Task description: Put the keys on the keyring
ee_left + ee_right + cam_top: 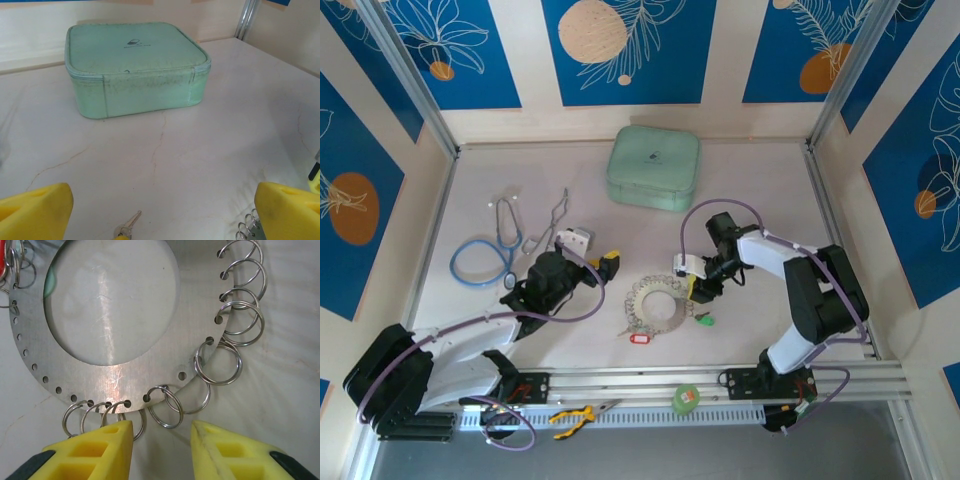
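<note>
The keyring [658,305] lies flat mid-table, a silvery disc with a hollow centre [115,375] and small split rings round its rim. A red-headed key [640,338] hangs at its near edge, and a green-headed key [703,319] lies to its right. My right gripper [161,440] is open just off the disc's rim, with one split ring [167,407] ahead of the gap and nothing between the yellow fingers. My left gripper [162,212] stands wide open left of the keyring. A small silver key [127,229] with a yellow head lies on the table well below its fingers, untouched.
A mint-green zip case [653,167] sits at the back centre. A blue stethoscope [485,255] and a pair of metal tongs lie at the left. Yellow-handled pliers [572,415] and a green tape roll [686,398] rest on the near rail.
</note>
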